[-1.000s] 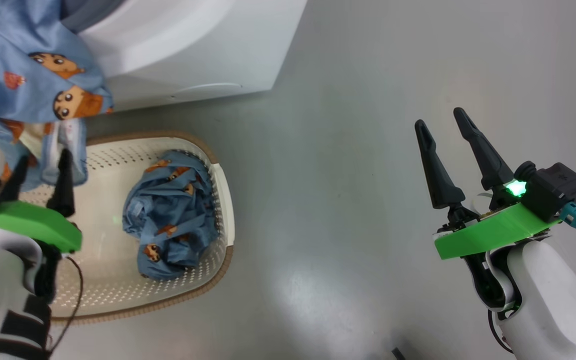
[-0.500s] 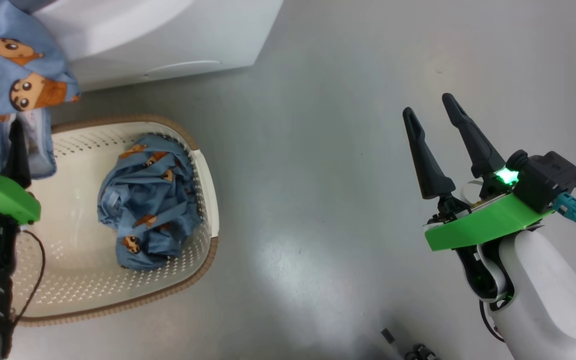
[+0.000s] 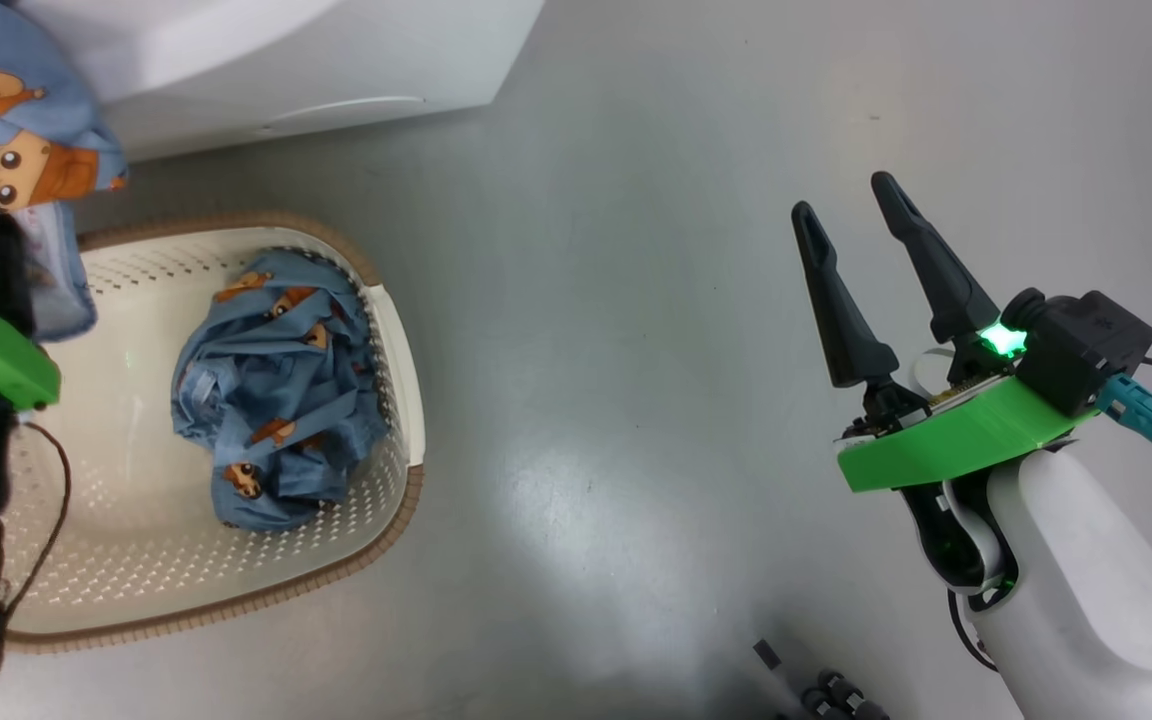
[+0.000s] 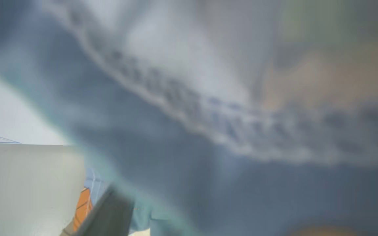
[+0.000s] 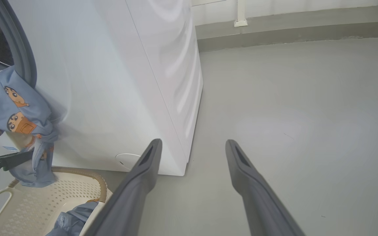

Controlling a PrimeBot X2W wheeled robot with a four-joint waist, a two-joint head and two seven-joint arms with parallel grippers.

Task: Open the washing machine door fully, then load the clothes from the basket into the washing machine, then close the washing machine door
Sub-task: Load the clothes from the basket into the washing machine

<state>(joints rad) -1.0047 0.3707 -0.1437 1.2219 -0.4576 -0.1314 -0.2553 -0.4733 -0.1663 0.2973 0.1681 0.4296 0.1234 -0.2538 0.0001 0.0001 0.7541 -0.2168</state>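
As L gripper (image 3: 4, 285) moves lower by garment (image 3: 11, 140) to 10 o'clock, toward washer (image 3: 336, 60), its jaws: can't tell; R gripper (image 3: 844, 197) jaws apart; bundle (image 3: 271, 400) left in basket (image 3: 404, 390).

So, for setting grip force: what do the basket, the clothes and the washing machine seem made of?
The basket: probably matte cream plastic, by its moulded rows of holes; the brown rim looks woven. The clothes: thin soft printed fabric, crumpled in folds. The washing machine: glossy white panel, likely painted metal, showing soft reflections.
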